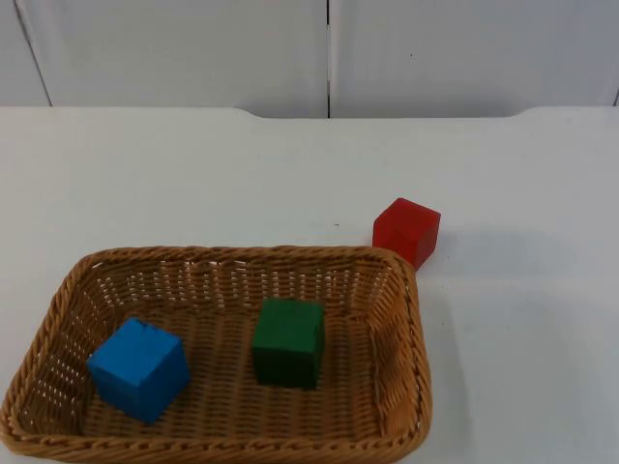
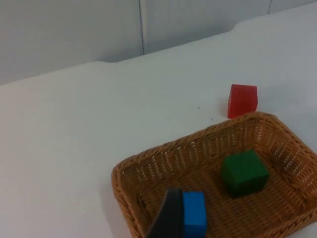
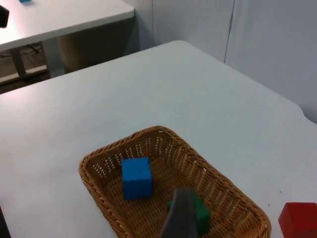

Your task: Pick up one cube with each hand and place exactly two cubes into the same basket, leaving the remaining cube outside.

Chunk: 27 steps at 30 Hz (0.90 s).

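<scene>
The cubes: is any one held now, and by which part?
None is held. The blue cube and green cube lie in the basket; the red cube stands outside.

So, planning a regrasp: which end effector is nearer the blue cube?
Left, likely. The left end effector is well above the table but overlaps the blue cube in its wrist view; the right end effector lines up with the green cube instead.

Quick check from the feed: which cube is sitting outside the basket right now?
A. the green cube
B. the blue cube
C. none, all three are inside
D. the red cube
D. The red cube stands on the table just past the far right corner of the basket, while the blue cube and the green cube sit inside it.
</scene>
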Tool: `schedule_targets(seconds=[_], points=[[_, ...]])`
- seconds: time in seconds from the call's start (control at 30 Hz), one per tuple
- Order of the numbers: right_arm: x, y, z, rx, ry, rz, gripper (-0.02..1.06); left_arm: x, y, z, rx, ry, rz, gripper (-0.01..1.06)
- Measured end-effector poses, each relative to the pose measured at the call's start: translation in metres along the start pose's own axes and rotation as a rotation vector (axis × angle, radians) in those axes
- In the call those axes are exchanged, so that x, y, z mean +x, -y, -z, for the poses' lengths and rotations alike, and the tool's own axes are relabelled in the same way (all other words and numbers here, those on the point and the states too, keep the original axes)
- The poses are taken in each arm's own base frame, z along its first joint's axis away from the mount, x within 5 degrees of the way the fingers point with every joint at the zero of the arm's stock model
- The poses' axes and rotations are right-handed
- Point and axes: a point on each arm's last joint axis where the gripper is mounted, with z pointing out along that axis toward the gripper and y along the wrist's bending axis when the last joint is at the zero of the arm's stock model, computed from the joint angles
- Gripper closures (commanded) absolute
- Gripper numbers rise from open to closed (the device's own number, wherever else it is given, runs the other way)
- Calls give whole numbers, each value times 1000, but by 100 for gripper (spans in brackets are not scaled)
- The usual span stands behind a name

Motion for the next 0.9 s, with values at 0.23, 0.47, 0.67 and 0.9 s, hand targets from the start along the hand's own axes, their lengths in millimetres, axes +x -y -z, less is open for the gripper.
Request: schedule_targets(seconds=[0.23,0.47,0.67,0.9], points=[[4,-4,26,3,76,11,39,13,-1,11,-44,-43,9,28],[8,-8,48,-5,102,15,39,30,-4,15,-82,-115,-4,28],[18,-5,65,53,58,-50,39,42,-3,21,-95,-73,-4,28],[30,-6,81,82,13,-77,39,43,-2,24,-99,-56,-7,28]])
